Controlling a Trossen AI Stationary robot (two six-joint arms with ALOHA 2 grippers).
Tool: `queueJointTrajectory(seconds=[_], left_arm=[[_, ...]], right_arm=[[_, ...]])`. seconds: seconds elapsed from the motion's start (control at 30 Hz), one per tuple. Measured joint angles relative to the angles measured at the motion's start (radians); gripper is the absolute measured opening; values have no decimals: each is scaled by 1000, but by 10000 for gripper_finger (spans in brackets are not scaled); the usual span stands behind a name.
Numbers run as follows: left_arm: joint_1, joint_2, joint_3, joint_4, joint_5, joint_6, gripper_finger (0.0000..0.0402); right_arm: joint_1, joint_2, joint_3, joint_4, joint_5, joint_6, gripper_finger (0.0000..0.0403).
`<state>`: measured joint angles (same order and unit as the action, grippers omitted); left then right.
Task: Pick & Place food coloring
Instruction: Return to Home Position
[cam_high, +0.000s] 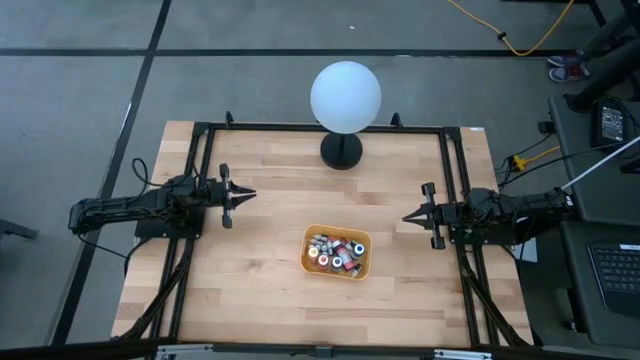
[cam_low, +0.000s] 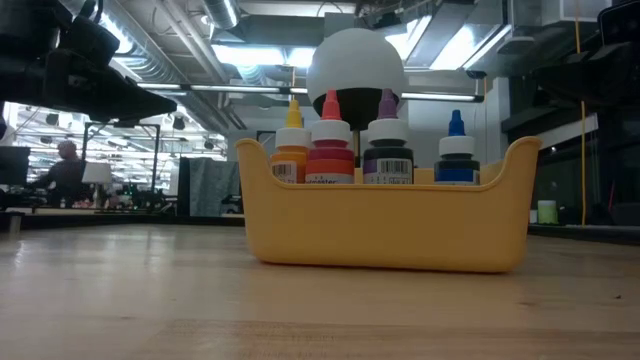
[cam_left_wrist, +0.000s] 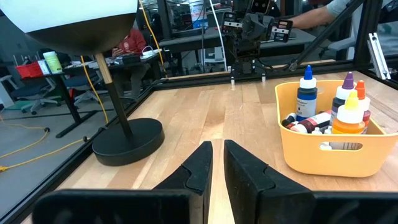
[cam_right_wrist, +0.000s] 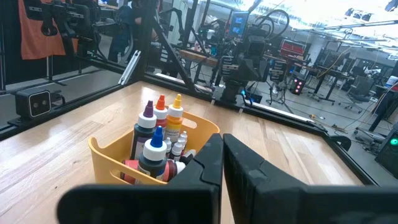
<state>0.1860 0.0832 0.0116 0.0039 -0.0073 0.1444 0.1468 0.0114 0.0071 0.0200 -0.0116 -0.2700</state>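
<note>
Sitting in the yellow bin (cam_high: 337, 232) at mid-table (cam_high: 250, 290), the food coloring (cam_high: 335, 253) lies between left tool (cam_high: 250, 195) and right tool (cam_high: 405, 217), both pinched together, empty.

All food coloring bottles (cam_high: 335, 253) inside yellow bin (cam_low: 390, 230), mid-surface (cam_high: 250, 270): orange bottle (cam_low: 291, 150), red bottle (cam_low: 330, 152), purple bottle (cam_low: 388, 150), blue bottle (cam_low: 456, 158) upright, pointed caps up; small bottles (cam_left_wrist: 306, 124) lying among them

Robotics lab: exposed ceiling ducts (cam_low: 160, 45), cluttered equipment benches (cam_right_wrist: 320, 81), a person (cam_low: 65, 168) seated far left, yellow cable (cam_high: 510, 45) across the grey floor (cam_high: 80, 100).
</note>
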Motion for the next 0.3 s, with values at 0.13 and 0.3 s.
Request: queueJointTrajectory(seconds=[0.13,0.3], left_arm=[[0,0,0,0,0,0,37],[0,0,0,0,0,0,40]], right_arm=[[0,0,0,0,0,0,16],[0,0,0,0,0,0,16]])
